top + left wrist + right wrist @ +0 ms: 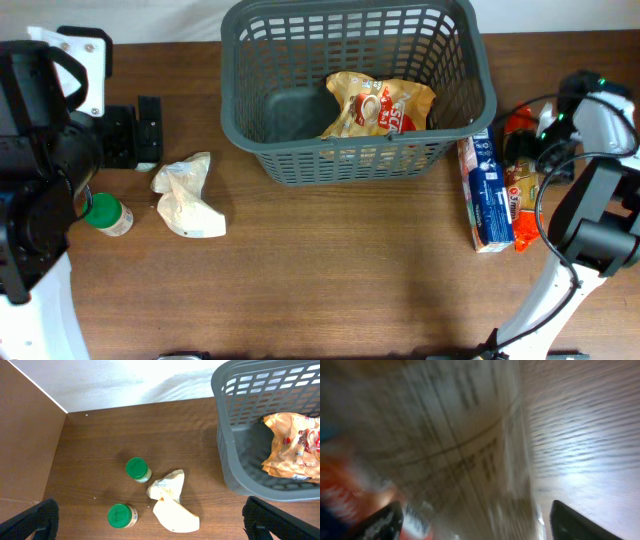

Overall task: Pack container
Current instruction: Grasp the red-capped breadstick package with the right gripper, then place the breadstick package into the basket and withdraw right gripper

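Note:
The dark grey basket [455, 60] stands at the back middle with an orange snack bag [378, 105] inside; both also show in the left wrist view, basket [235, 460] and bag [295, 447]. A cream pouch [185, 195] and a green-lidded jar [105, 213] lie left of it. The left wrist view shows the pouch [172, 505] and two green-lidded jars [137, 469] [120, 515]. My left gripper [150, 527] is open and empty above them. My right gripper [475, 525] is open, its fingers either side of a blurred package, beside the blue and white box [490, 190].
An orange-red packet [522, 190] lies beside the box at the right edge. The table's back edge and a white wall [125, 380] are just behind the jars. My left arm [40, 150] covers the far left of the table.

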Motion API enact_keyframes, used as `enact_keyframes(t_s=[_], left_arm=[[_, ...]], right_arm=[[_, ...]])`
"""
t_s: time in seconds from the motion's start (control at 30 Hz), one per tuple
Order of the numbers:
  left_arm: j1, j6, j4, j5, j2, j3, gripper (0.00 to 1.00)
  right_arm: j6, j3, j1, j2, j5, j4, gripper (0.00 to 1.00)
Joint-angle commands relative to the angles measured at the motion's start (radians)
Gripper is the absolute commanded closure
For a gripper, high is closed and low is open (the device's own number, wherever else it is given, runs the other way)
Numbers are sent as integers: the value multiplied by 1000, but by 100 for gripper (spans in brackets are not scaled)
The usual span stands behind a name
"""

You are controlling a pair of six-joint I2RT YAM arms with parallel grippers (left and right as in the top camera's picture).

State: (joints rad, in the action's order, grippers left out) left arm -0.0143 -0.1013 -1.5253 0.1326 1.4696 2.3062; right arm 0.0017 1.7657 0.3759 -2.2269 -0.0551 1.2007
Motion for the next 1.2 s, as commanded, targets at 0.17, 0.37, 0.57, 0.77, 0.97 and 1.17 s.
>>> enact_keyframes(t_s=[0.17,0.37,0.57,0.77,0.97,1.17], left_arm=[[6,-1,2,11,-7,-1,1],[6,-1,2,11,-7,-1,1],[6,-1,2,11,-7,-1,1],[6,-1,2,11,-7,-1,1],[6,-1,2,11,-7,-1,1],[6,-1,2,11,-7,-1,1]], right_arm=[[11,-92,-2,24,-16,-32,96],[20,114,-2,140,-12,96,96],[66,507,-18,322,-26,210,96],[-109,819,-154,451,-83,222,96],[-535,888,-460,507,-131,225,96],[-967,868,-681,415,-132,202,96]])
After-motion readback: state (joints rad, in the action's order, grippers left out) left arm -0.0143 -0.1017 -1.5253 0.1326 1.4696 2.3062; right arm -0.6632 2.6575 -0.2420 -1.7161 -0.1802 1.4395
